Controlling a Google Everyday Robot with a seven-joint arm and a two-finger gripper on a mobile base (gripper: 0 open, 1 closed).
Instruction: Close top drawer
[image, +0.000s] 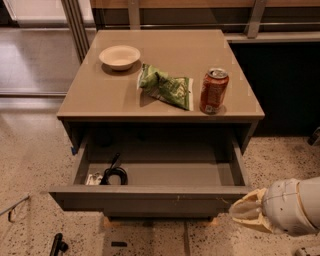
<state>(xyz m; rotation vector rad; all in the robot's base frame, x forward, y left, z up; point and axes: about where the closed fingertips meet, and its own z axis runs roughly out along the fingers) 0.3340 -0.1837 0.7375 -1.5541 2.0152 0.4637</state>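
The top drawer (145, 200) stands pulled well out from under the counter (100, 95), its wide dark grey-brown front facing the camera low in the view, with a few small pale scratches right of centre. Its shallow grey interior is exposed; a coiled black cable (114, 174) lies in the left front corner, with a small pale item (93, 178) just beside it that is too indistinct to identify. The gripper (243, 210) sits at the lower right, in front of and slightly below the drawer's right end, its pale tan tip pointing left toward the front's right corner and its rounded white body trailing off toward the right edge. The tip overlaps the very end of the drawer front in this view, but whether it is touching the panel or just short of it cannot be told, and the gripper is drawn together. On the counter above, a pale shallow bowl (119, 56) rests toward the back left, a crumpled green snack bag (166, 86) lies near the middle, and a red soda can (214, 91) stands upright just right of the bag, near the front right edge. The floor (30, 150) around the unit is speckled stone.
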